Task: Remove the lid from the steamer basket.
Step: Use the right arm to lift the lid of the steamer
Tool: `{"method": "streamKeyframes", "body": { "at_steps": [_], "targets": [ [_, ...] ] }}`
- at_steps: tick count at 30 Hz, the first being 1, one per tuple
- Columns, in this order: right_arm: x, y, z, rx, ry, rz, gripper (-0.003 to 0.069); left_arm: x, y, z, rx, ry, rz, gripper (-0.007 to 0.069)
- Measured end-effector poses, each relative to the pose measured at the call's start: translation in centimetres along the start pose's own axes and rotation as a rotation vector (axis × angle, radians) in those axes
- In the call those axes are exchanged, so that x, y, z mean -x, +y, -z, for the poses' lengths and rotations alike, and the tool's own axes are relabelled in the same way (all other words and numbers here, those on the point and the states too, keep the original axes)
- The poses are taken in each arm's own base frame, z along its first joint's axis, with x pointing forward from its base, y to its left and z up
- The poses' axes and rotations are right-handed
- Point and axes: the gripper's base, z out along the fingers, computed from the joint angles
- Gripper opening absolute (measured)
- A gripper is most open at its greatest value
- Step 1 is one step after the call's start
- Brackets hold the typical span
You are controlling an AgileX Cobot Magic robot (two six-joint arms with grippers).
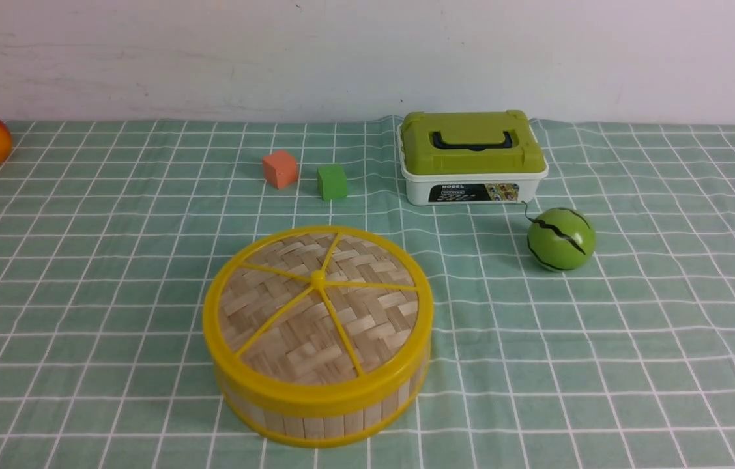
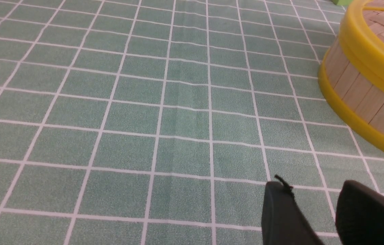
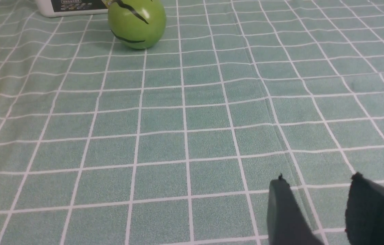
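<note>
You see the lid (image 1: 318, 303) seated on the steamer basket (image 1: 335, 422), front-centre on the green checked cloth (image 1: 81, 293). Your left gripper (image 2: 314, 185) is low over the cloth near the basket wall, fingers spread, nothing between. Your right gripper (image 3: 318, 177) is also spread and empty, with the watermelon toy (image 3: 137, 23) well ahead. Both are apart from the lid.

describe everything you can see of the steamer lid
The lid is a flat round disc of woven pale bamboo strips inside a yellow plastic rim, with five yellow spokes meeting at a small centre knob. It sits level and closed on the steamer basket, near the front middle of the green checked cloth. Only the basket touches it. The left wrist view shows just its edge.
</note>
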Motion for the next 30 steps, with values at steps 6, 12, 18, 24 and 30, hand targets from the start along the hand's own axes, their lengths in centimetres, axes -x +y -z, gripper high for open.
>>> {"method": "streamKeyframes", "body": {
  "at_steps": [6,12,18,24,30],
  "targets": [
    [0.0,1.5,0.1,0.163,0.051,-0.631,0.0241,0.0,0.0,0.0,0.0,0.0,0.0,0.0239],
    [0.2,2.5,0.3,0.278,0.113,-1.062,0.0241,0.0,0.0,0.0,0.0,0.0,0.0,0.0239],
    [0.2,2.5,0.3,0.279,0.1,-0.999,0.0241,0.0,0.0,0.0,0.0,0.0,0.0,0.0239],
    [0.2,2.5,0.3,0.28,0.097,-0.976,0.0241,0.0,0.0,0.0,0.0,0.0,0.0,0.0239],
    [1.9,2.7,1.0,0.31,0.029,-0.828,0.0208,0.0,0.0,0.0,0.0,0.0,0.0,0.0239]
  ]
}}
